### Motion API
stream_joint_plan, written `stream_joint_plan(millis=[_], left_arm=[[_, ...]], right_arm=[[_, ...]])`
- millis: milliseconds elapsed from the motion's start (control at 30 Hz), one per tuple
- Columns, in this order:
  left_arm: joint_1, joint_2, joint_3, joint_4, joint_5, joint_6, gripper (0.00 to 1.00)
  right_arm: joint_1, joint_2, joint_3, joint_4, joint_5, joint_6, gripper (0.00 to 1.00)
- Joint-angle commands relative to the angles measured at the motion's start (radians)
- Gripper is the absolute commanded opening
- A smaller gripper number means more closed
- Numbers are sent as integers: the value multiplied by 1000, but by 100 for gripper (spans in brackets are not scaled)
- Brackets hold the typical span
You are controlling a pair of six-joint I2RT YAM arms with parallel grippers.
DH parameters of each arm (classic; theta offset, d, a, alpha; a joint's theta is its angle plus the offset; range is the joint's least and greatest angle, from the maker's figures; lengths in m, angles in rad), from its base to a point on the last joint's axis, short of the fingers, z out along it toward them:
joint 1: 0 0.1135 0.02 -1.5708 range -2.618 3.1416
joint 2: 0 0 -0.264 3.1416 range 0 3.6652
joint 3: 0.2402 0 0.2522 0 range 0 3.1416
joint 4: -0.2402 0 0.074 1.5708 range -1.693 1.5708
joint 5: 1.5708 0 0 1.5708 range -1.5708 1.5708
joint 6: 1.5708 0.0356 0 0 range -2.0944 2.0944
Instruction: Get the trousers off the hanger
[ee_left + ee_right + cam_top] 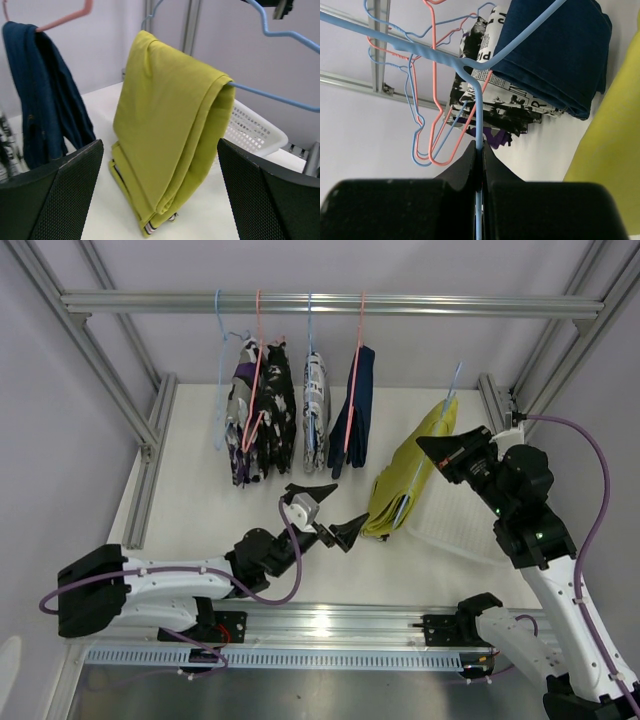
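**A:** Which step is in hand?

**B:** The pull-off, I'd judge. The right gripper (481, 167) is pinched tight on the stem of the thin blue wire hanger (430, 54). It holds the hanger off the grey metal rail (330, 305), tilted over the right side of the white table (200, 470). The yellow-green folded cloth trousers (170, 140) hang doubled over the hanger's lower bar, their bottom end clear of the table.

**A:** And the other arm?

**B:** The left gripper (332, 512) has its jaws spread wide and holds nothing. It points at the trousers from near by, with no contact yet.

**A:** So what does the next move call for?

**B:** It should move in until the fold sits between the fingers and close on the full thickness of cloth. Then it should slide the cloth off the bar while the right arm holds firm. Catching only the outer layer would probably drag the hanger along.

**A:** Any container?

**B:** A white plastic lattice basket (255, 132) lies just behind the trousers. The part that shows holds nothing, but the cloth hides one corner, so I can't vouch for all of it.

**A:** The rest?

**B:** The navy blue folded trousers (355, 410) on a pink wire hanger (361, 340) and the black, white and purple patterned trousers (262, 415) hang on the rail.
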Motion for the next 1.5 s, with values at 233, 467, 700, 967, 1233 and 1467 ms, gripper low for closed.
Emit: stream_joint_plan(millis=[233, 467, 700, 967, 1233, 1467], left_arm=[[-14, 137, 78, 197, 122, -26, 100], [-45, 220, 138, 237, 95, 40, 98], [-57, 292, 171, 295, 56, 100, 98], [-57, 367, 197, 364, 9, 172, 96], [-49, 410, 201, 390, -17, 194, 92], [-12, 424, 206, 378, -11, 165, 92]], right_arm=[[3, -1, 0, 193, -14, 54, 0], [14, 22, -9, 226, -34, 71, 0], [23, 23, -3, 229, -51, 69, 0], [31, 14, 8, 226, -76, 68, 0], [33, -4, 17, 200, -80, 51, 0], [33, -21, 22, 181, -80, 43, 0]])
